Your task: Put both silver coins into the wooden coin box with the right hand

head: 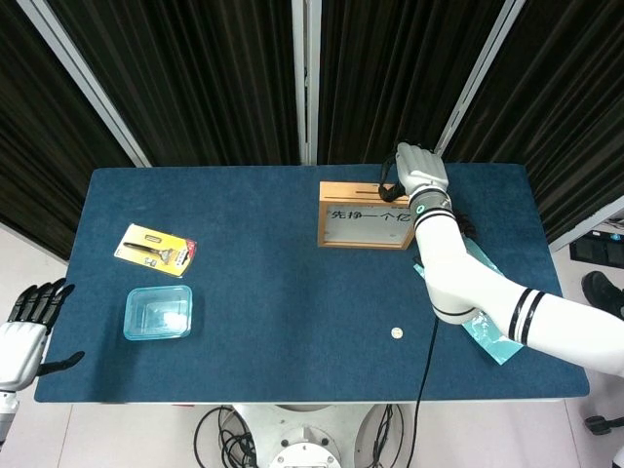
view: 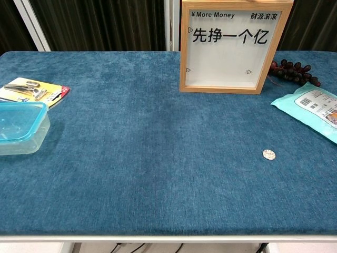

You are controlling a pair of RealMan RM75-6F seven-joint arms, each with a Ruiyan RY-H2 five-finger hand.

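Note:
The wooden coin box (head: 366,216) stands upright at the back right of the table, its white front with printed characters facing me (view: 227,46). My right hand (head: 417,171) hovers over the box's top edge by the slot, back up and fingers curled down; whatever is between them is hidden. One silver coin (head: 396,332) lies flat on the blue cloth in front of the box, also plain in the chest view as the coin (view: 269,154). No second coin shows. My left hand (head: 24,327) hangs off the table's front left corner, fingers spread and empty.
A teal wipes packet (view: 313,108) lies right of the coin, partly under my right arm (head: 487,302). Dark grapes (view: 292,71) sit beside the box. A clear blue container (head: 157,312) and a yellow carded tool (head: 155,246) lie at the left.

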